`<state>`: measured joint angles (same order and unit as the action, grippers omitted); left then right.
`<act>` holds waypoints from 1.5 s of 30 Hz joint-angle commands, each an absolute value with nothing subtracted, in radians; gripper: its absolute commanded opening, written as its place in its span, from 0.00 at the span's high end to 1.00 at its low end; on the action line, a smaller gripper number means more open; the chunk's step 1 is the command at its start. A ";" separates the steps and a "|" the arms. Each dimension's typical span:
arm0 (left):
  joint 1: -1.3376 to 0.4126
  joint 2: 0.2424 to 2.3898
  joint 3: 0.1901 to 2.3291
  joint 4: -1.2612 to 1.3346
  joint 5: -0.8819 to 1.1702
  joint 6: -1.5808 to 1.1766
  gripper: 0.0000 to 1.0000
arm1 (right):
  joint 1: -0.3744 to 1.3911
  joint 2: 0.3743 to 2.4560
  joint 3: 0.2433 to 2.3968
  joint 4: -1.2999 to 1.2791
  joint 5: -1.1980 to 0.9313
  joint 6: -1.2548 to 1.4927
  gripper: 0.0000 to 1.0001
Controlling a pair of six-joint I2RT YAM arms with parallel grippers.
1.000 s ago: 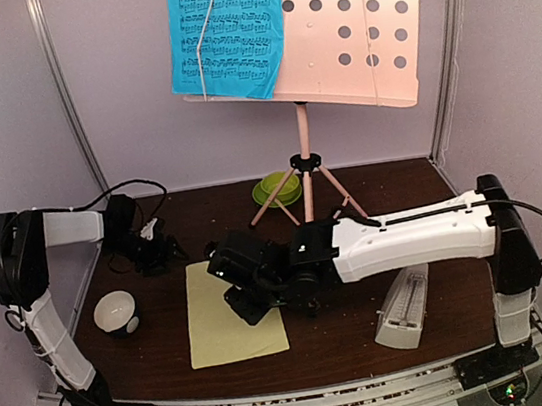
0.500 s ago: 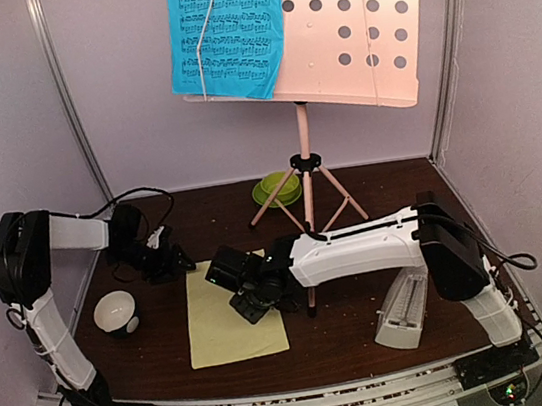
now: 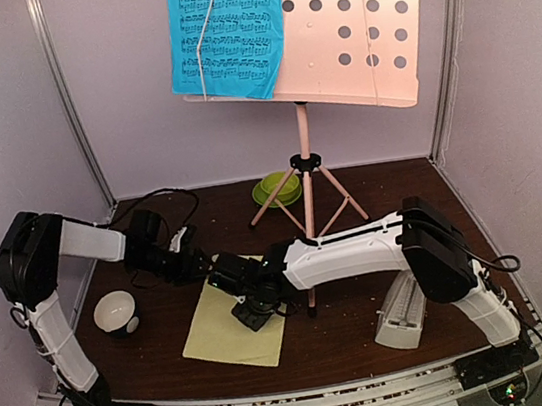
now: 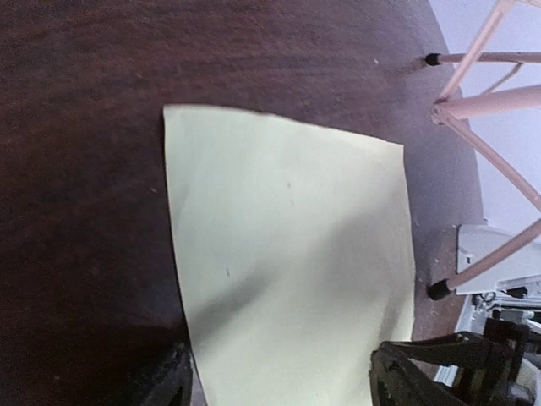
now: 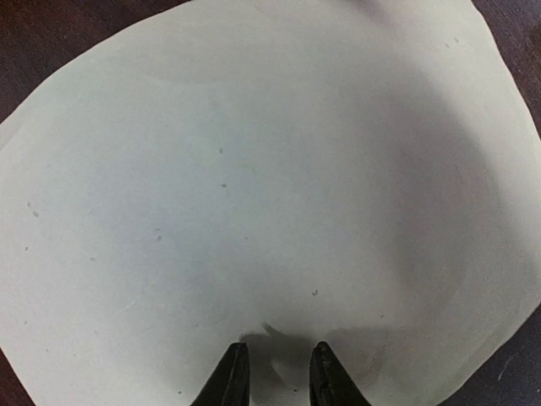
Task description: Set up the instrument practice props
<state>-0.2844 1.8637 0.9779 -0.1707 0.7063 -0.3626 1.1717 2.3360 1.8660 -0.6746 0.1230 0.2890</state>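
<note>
Both arms had closed in on the pale-yellow sheet [image 3: 219, 333] since a second earlier. The right arm had come down onto the sheet. The left gripper [image 3: 195, 264] had come from just left of the sheet to its far corner, and the sheet itself had swung out of square. It lay on the desk in front of the feet of the pink music stand [image 3: 353, 35], between the small bowl [image 3: 115, 311] and the white metronome [image 3: 403, 311].

The right gripper [image 5: 272, 376] pressed down on the sheet, its fingertips [image 5: 233, 372] drawn close with a narrow gap and a small pucker of paper between them. Whether they truly held the paper I could not tell. The left gripper stood spread wide and held nothing, its fingers poised over the sheet's near edge in the wrist view.

Thin paper lying flat gives little to pinch, so the step probably called for light downward pressure and a short drag to buckle an edge upward. The left gripper would do best to close only once that edge sat between its fingers. A hard squeeze risked a crease. The free right half of the stand, beside the blue sheet [image 3: 226, 27], looked the likely place for it.

The blue sheet carried printed staves, though no title was legible. The yellow sheet's upper face looked blank, and no brand or label could be read anywhere
</note>
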 commanded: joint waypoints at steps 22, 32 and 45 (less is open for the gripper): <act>-0.363 1.771 0.707 0.098 0.870 -0.588 0.36 | 1.137 2.329 1.768 -0.607 0.060 0.274 0.73; -0.382 1.709 0.517 0.782 0.956 -0.996 0.40 | 1.136 2.318 1.765 -0.589 0.048 0.270 0.72; -0.381 1.947 0.570 1.255 0.866 -1.247 0.31 | 1.137 2.250 1.661 -0.532 0.038 0.246 0.72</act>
<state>-0.3763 1.9137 0.5060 1.0576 0.8661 -1.1969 1.1282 2.2681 1.7103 -0.4942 0.0486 0.2676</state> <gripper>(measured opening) 0.742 0.283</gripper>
